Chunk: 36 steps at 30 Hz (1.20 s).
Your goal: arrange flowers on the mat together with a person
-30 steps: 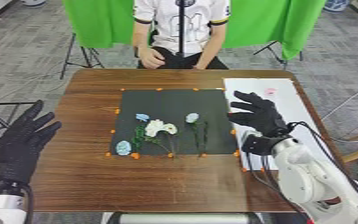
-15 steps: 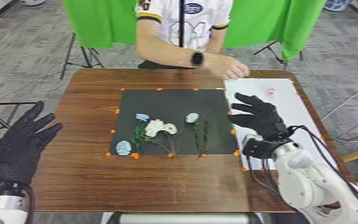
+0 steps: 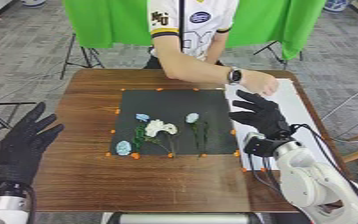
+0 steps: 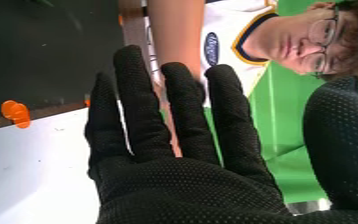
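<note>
Left robot hand (image 3: 17, 152) at eight o'clock, right robot hand (image 3: 266, 120) at three, both spread; person's hand (image 3: 259, 82) at two.

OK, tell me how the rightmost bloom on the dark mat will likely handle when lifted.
The bloom will probably make its end heavier, being much wider than its slender stem. That stem may flex or droop, as it is long and thin.

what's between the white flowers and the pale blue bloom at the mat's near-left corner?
Head view: a green leafy sprig lies between the white flowers and that pale blue bloom.
</note>
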### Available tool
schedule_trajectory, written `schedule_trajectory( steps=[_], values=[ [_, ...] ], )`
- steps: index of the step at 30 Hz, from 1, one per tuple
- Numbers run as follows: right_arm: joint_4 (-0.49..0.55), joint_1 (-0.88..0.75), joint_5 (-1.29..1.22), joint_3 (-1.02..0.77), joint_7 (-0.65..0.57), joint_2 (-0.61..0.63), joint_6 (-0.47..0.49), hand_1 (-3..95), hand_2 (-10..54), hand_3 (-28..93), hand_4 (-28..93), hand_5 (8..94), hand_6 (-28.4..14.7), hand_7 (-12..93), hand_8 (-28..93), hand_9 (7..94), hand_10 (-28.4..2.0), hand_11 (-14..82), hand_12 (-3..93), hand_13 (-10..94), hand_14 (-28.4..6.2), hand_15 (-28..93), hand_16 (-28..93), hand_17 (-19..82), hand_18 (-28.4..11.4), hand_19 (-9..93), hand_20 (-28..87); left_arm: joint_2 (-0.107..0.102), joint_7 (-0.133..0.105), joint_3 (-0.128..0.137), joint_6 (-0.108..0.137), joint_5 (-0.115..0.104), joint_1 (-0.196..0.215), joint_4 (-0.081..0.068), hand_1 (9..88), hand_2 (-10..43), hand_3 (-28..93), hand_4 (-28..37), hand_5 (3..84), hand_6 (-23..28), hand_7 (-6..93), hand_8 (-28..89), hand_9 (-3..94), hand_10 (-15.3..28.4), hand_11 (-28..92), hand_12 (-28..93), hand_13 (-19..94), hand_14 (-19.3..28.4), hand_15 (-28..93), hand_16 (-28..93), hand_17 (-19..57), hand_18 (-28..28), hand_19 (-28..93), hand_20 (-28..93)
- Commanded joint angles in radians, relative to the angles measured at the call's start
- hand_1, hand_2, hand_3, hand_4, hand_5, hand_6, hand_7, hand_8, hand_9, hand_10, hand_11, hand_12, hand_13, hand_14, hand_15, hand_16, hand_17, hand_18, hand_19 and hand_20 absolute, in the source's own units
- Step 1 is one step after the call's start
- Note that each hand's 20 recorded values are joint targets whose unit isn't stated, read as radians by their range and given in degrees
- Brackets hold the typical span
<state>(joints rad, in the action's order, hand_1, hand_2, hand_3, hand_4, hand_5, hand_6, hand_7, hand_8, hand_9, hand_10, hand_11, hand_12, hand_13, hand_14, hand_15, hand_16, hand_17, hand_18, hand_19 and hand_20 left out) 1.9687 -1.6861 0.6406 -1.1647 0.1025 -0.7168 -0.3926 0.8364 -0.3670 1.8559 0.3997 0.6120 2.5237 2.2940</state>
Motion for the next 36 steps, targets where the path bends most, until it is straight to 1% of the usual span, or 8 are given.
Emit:
schedule_trajectory(
  steps=[1,6,12,18,20,21,22,36],
  values=[
    [0.000,0.001,-0.005,-0.013,0.021,0.010,0.019,15.6,6.5,81,-26,45.2,0.1,13,-12,46.9,-15.7,8.0,14.2,40,-21.1,33,13,8,-23.1,46,18,0.006,0.004,-0.002,0.005,-0.006,0.015,-0.005,19.7,7.9,75,-26.0,29.7,3.4,10.5,-9,29.1,13.9,17,12,19,20.0,41,-3,-9.5,17.3,35,15],
    [0.001,0.002,-0.008,-0.014,0.024,0.009,0.025,15.6,6.5,81,-26,45.3,0.2,13,-12,47.0,-15.5,8.1,14.2,40,-21.1,33,13,8,-23.1,46,18,0.003,0.001,-0.001,0.008,-0.008,0.022,-0.002,19.8,7.9,75,-25.8,29.8,3.5,10.6,-9,29.1,14.0,18,12,19,20.0,41,-4,-9.5,17.5,36,15],
    [0.001,0.002,-0.004,-0.013,0.016,0.005,0.027,15.7,6.5,81,-26,45.6,0.2,13,-12,47.1,-15.5,8.0,14.1,41,-21.1,33,13,8,-23.0,46,19,0.007,0.011,0.002,0.004,-0.004,0.019,-0.002,19.8,7.8,75,-25.7,29.8,3.5,10.5,-9,29.1,14.1,18,12,19,20.2,41,-4,-9.4,17.6,36,15],
    [0.004,-0.005,-0.002,-0.016,0.012,0.001,0.034,15.7,6.5,81,-26,45.7,0.4,14,-12,47.3,-15.4,8.2,14.3,41,-21.0,33,13,8,-22.9,46,19,0.015,0.030,0.002,-0.005,0.008,0.011,-0.002,19.8,7.8,75,-25.7,29.8,3.6,10.4,-9,29.1,14.1,18,12,19,20.4,42,-4,-9.4,17.9,36,15],
    [0.002,-0.008,0.005,-0.020,0.009,0.000,0.045,15.8,6.5,81,-26,45.8,0.4,14,-12,47.4,-15.4,8.3,14.3,41,-21.0,33,13,8,-22.9,46,19,0.016,0.031,0.002,-0.006,0.007,0.013,-0.001,19.7,7.8,75,-25.6,29.8,3.6,10.4,-9,29.1,14.1,18,12,19,20.5,42,-4,-9.4,17.9,36,15],
    [0.002,-0.005,0.003,-0.016,0.012,0.002,0.040,15.8,6.5,81,-26,45.8,0.4,14,-12,47.4,-15.4,8.3,14.2,41,-21.0,33,13,8,-22.9,46,19,0.012,0.029,0.001,-0.005,0.005,0.011,-0.003,19.7,7.8,75,-25.5,29.8,3.6,10.5,-9,29.1,14.0,18,12,19,20.5,42,-4,-9.4,17.9,36,15],
    [0.001,-0.015,0.004,-0.027,0.007,-0.002,0.055,15.8,6.5,81,-26,45.8,0.4,14,-12,47.5,-15.4,8.3,14.2,41,-21.0,33,13,8,-22.9,46,19,0.017,0.037,0.004,-0.006,0.011,0.015,0.000,19.9,7.8,75,-25.6,29.8,3.6,10.5,-9,29.1,14.0,18,12,19,20.5,42,-4,-9.4,17.9,36,15],
    [0.002,-0.039,-0.011,-0.049,0.012,-0.008,0.088,15.8,6.3,82,-26,47.0,0.6,14,-12,48.7,-15.5,9.0,14.1,42,-21.1,34,13,8,-22.7,47,19,0.022,0.044,0.009,-0.011,0.014,0.021,0.002,20.0,7.8,75,-25.4,29.9,3.7,10.5,-9,29.1,14.0,18,12,19,20.5,42,-5,-9.4,18.0,36,14]
  ],
)
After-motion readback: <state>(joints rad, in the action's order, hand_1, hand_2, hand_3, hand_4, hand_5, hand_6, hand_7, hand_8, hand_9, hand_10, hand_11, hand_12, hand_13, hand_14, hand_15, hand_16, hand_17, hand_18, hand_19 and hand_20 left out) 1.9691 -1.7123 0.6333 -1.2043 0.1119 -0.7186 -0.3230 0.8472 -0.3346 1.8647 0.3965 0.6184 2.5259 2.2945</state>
